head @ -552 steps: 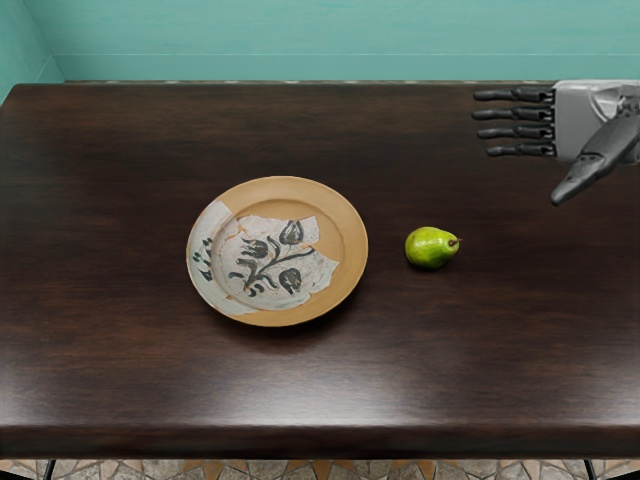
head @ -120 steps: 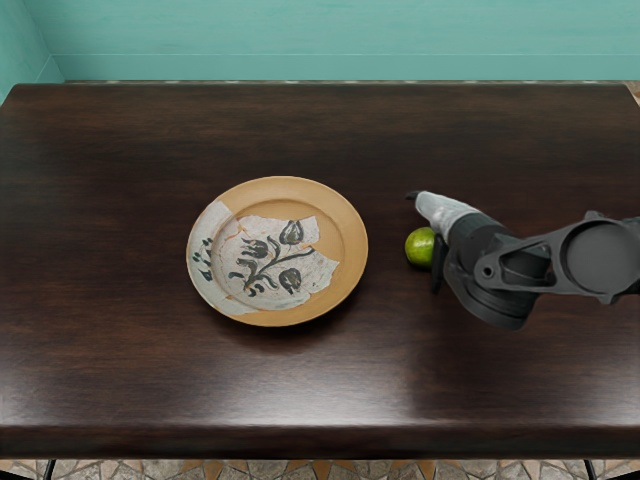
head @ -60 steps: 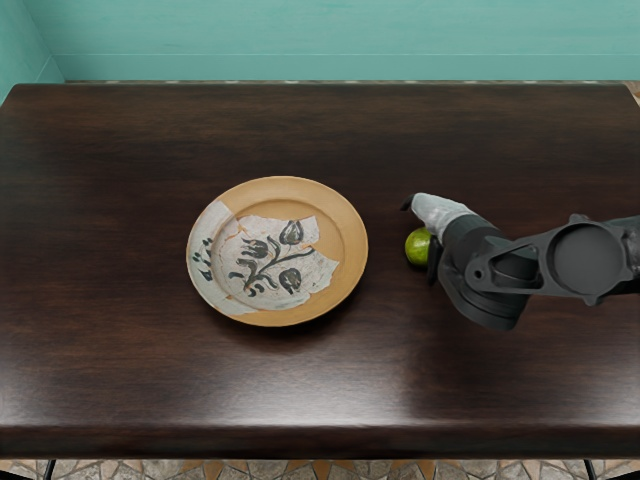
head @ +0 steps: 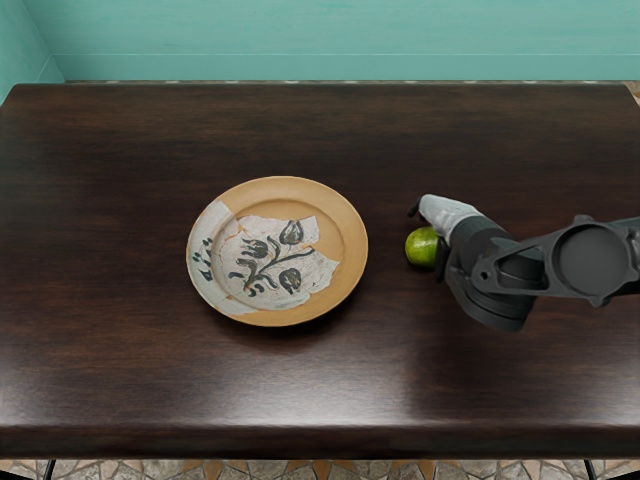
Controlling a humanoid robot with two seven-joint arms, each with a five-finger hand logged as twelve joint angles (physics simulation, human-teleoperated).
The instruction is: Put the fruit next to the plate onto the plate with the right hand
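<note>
The right arm comes in from 3 o'clock, its hand [head: 452, 232] set over the pear [head: 420, 247] from the pear's 3 o'clock side; whether it grips cannot be told. The pear, green and half hidden, lies on the table [head: 150, 380] just beside the plate's [head: 340, 215] 3 o'clock rim.

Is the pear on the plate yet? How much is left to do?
Not yet. Done: the right hand is down at the pear and covers its right side. In hand: the grab, though the view hides whether it holds the pear. Left: the pear lies on the table beside the plate, so lifting it and setting it on the plate remain.
</note>
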